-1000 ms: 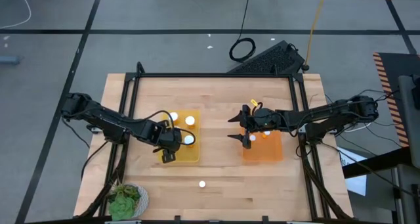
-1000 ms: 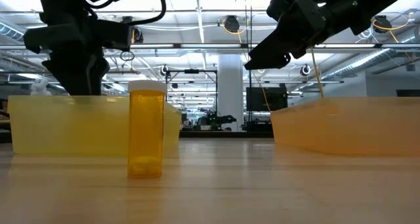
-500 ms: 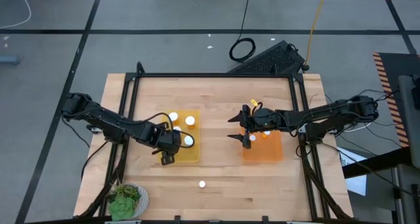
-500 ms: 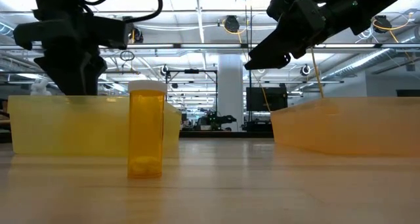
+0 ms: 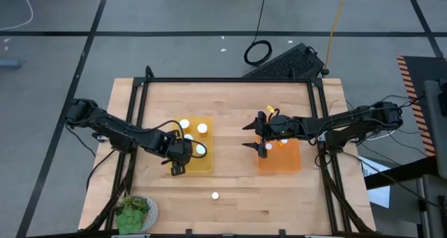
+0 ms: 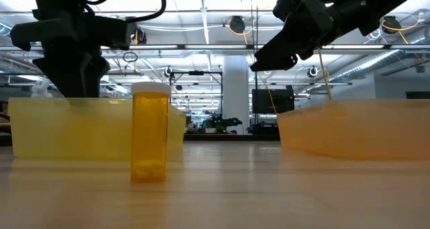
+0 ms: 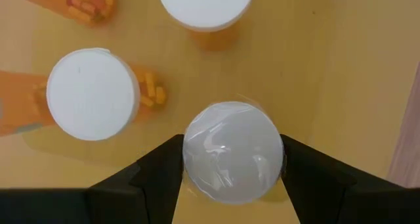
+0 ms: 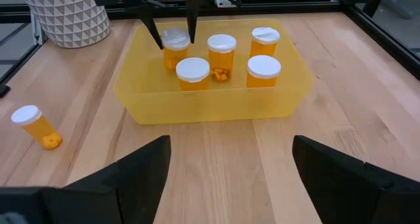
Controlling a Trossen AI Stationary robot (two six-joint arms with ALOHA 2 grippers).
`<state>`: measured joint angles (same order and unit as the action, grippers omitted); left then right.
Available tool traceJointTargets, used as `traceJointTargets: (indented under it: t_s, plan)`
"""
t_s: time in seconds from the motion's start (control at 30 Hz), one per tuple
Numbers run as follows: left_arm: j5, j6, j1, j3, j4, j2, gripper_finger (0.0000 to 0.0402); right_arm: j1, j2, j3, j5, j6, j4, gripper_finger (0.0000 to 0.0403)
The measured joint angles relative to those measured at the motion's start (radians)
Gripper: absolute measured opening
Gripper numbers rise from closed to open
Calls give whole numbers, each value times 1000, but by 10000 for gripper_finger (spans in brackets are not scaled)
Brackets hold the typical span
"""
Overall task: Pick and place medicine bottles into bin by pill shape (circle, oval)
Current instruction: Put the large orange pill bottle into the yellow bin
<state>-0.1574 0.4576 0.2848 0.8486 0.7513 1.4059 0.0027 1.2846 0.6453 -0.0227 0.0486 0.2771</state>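
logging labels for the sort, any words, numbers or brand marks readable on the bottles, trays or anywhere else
None: no text can be read in any view.
The caps of the medicine bottles in the yellow tray are plain white.
The lone bottle on the table shows bare amber plastic, no label.
The orange tray carries no marking.
The hazard-striped panel beside the table shows stripes only.
Nothing legible in the room behind.

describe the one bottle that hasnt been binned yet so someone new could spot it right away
Start at the yellow tray on the wooden table, then look toward the table's near edge. The lone bottle stands upright on bare wood there, in front of the yellow tray and the orange tray. Unlike the other bottles, it sits in no tray and no gripper is near it.
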Motion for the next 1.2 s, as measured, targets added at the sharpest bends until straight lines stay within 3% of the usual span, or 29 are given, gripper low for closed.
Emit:
traceJointTargets:
  t_s: [1.2]
  plan:
    - [-2, 11, 19, 0, 8, 0, 240, 0, 0, 0, 3, 11, -2, 313]
